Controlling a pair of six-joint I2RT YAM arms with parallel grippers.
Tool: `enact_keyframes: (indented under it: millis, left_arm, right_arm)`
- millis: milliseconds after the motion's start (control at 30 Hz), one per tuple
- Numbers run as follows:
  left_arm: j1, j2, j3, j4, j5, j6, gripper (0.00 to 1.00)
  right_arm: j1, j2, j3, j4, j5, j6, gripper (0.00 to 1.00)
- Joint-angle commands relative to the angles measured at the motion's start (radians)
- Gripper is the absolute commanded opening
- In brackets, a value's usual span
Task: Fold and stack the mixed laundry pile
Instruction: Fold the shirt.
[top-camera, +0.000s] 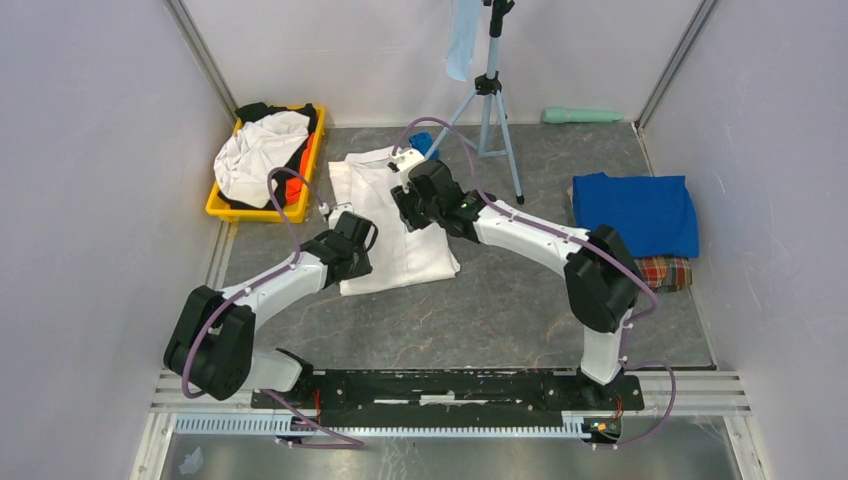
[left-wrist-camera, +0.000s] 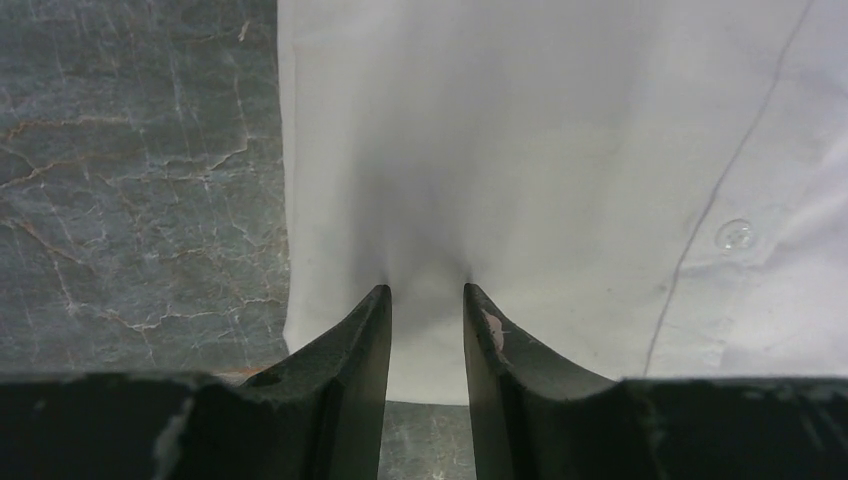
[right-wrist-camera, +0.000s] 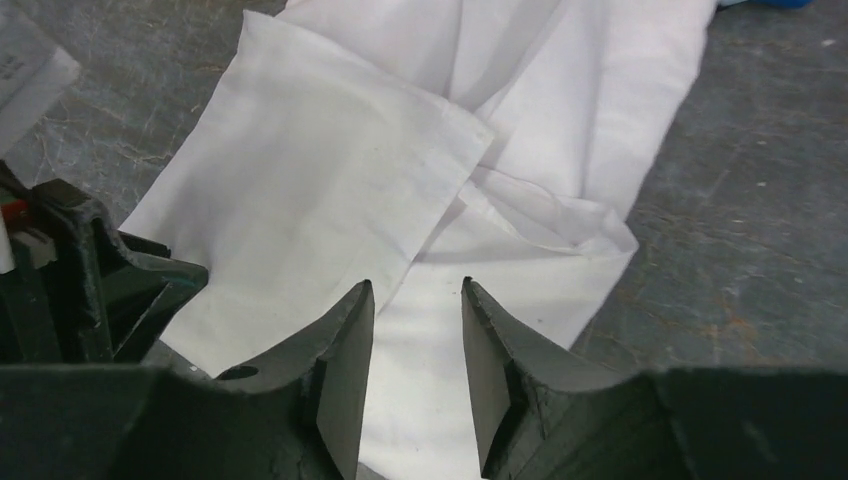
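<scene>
At the near-left hem of the white shirt (top-camera: 400, 255), left end effector (left-wrist-camera: 427, 290): jaws stand a narrow gap apart, tips pressed down on the cloth, which dimples between them. Nothing is clamped. Judgement: it is set at the edge to pinch a hem for the next fold.

Right end effector (right-wrist-camera: 415, 285): jaws likewise narrowly parted and holding nothing, held well above the far part of the same shirt. A sleeve panel (right-wrist-camera: 310, 200) lies folded inward just ahead of the tips.

Shirt lies flat on the counter (top-camera: 500, 300), left of centre, with both sides already turned in to a long rectangle. Judgement: it needs a crosswise fold, so one arm sits at each end.

Far left, the yellow tray (top-camera: 225, 207) holds the unfolded pile: white garment (top-camera: 255, 150) on top, black and orange beneath. Far right, the folded blue T-shirt (top-camera: 635, 212) lies with the plaid cloth (top-camera: 665, 272) at its near edge, probably the stacking spot. Task roughly mid-way.
</scene>
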Motion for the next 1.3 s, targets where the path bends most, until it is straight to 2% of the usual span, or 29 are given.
enact_keyframes:
  millis: [0, 100, 267, 467, 633, 833, 933, 1033, 1100, 1200, 1267]
  left_arm:
    - [-0.005, -0.013, -0.039, 0.032, -0.058, -0.080, 0.38]
    - [-0.005, -0.043, -0.091, 0.039, -0.049, -0.107, 0.37]
    - [-0.008, -0.098, -0.169, 0.024, -0.069, -0.144, 0.37]
    - [-0.017, -0.118, -0.196, -0.020, -0.075, -0.205, 0.35]
    - [-0.035, -0.189, -0.239, -0.034, -0.089, -0.234, 0.32]
    - [-0.043, -0.168, -0.227, -0.063, -0.118, -0.257, 0.28]
    - [-0.048, -0.144, -0.210, -0.061, -0.129, -0.255, 0.27]
    - [-0.051, -0.134, -0.200, -0.062, -0.136, -0.254, 0.27]
    - [-0.051, -0.149, -0.201, -0.063, -0.136, -0.247, 0.28]
    - [-0.051, -0.213, -0.166, -0.090, -0.141, -0.211, 0.34]
    - [-0.051, -0.259, -0.123, -0.096, -0.146, -0.168, 0.43]
  right_arm:
    - [-0.007, 0.107, 0.042, 0.071, -0.153, 0.016, 0.38]
    - [-0.009, 0.195, 0.120, 0.055, -0.173, 0.018, 0.32]
    - [-0.031, 0.345, 0.246, 0.038, -0.213, 0.028, 0.30]
    - [-0.068, 0.459, 0.351, 0.059, -0.235, 0.019, 0.30]
    - [-0.080, 0.505, 0.365, 0.120, -0.254, 0.022, 0.34]
    - [-0.095, 0.543, 0.453, 0.140, -0.204, 0.004, 0.40]
    - [-0.096, 0.546, 0.502, 0.189, -0.147, -0.060, 0.44]
    - [-0.096, 0.534, 0.594, 0.162, -0.138, -0.098, 0.50]
    - [-0.096, 0.476, 0.595, 0.145, -0.120, -0.106, 0.52]
    - [-0.094, 0.311, 0.452, 0.185, -0.080, -0.106, 0.55]
    - [-0.094, 0.190, 0.276, 0.233, -0.073, -0.095, 0.54]
